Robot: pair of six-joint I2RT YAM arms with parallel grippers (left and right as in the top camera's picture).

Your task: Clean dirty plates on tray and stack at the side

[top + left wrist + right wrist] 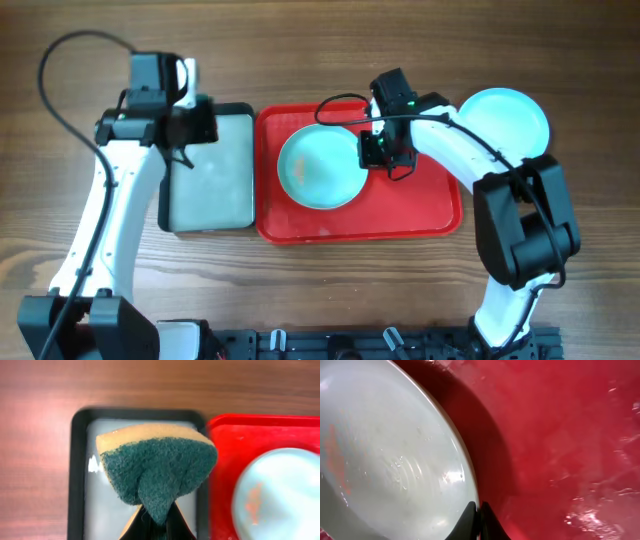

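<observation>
Now left pincer (157, 521) clamps the sponge (155, 462), right pincer (478, 512) pinches the turquoise plate (390, 460) on the tray (570, 435)

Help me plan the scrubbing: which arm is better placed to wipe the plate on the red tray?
Left, probably: the left gripper holds the sponge over the black tray beside the red tray; the right gripper is shut on the plate's rim.
</observation>
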